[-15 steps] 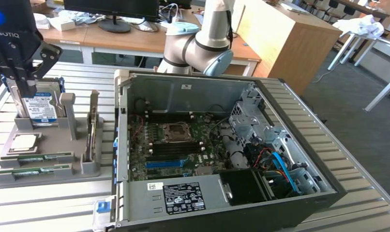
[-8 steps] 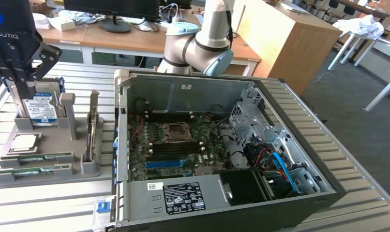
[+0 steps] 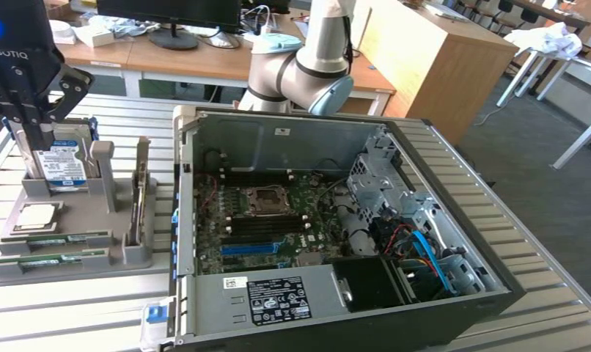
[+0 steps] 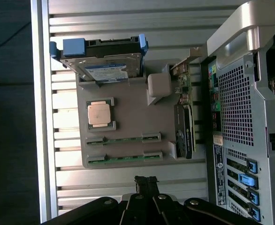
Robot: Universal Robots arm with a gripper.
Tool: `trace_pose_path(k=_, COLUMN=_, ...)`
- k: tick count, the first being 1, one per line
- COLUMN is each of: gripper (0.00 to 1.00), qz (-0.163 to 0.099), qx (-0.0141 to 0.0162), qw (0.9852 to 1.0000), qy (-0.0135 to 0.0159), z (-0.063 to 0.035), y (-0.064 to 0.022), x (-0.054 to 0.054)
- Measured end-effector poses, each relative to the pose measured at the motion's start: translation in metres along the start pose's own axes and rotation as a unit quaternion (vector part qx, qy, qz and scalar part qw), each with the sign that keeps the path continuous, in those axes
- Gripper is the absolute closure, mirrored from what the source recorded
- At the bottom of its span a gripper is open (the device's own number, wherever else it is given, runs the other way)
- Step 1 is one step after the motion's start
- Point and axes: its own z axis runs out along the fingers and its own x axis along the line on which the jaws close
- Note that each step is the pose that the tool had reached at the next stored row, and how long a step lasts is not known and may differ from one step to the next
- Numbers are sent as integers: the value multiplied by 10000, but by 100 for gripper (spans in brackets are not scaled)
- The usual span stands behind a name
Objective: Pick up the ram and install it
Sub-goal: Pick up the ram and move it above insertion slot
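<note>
Two green ram sticks (image 3: 56,237) (image 3: 51,258) lie side by side in slots at the front of a grey holder tray (image 3: 81,268), at the exterior view's left. In the wrist view both sticks (image 4: 123,139) (image 4: 123,159) lie lengthwise on the tray (image 4: 128,117), the second one nearer my fingertips. My gripper (image 3: 26,121) hangs well above the tray's front part, near the ram sticks. In the wrist view the gripper (image 4: 146,180) is shut with nothing between its fingers, off the tray's edge seen against the slatted table.
The tray also holds a silver hard drive (image 3: 61,165), a square CPU chip (image 3: 37,215) and an upright card (image 3: 139,198). The open computer case (image 3: 374,323) lies to the exterior view's right, its motherboard (image 3: 266,220) exposed. The arm's base (image 3: 295,73) stands behind the case.
</note>
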Motion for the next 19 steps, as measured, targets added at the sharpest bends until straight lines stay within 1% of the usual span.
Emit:
trace_pose_path(k=6, gripper=90, qz=-86, qx=0, qw=10000, qy=4, z=0, y=0, x=0)
trace_pose_path(k=12, gripper=90, qz=-365, qx=3, qw=9993, qy=16, z=0, y=0, x=0)
trace_pose_path(k=16, gripper=90, qz=-594, qx=9, qw=9982, qy=25, z=0, y=0, x=0)
trace_pose_path(k=19, gripper=90, qz=-814, qx=15, qw=9967, qy=34, z=0, y=0, x=0)
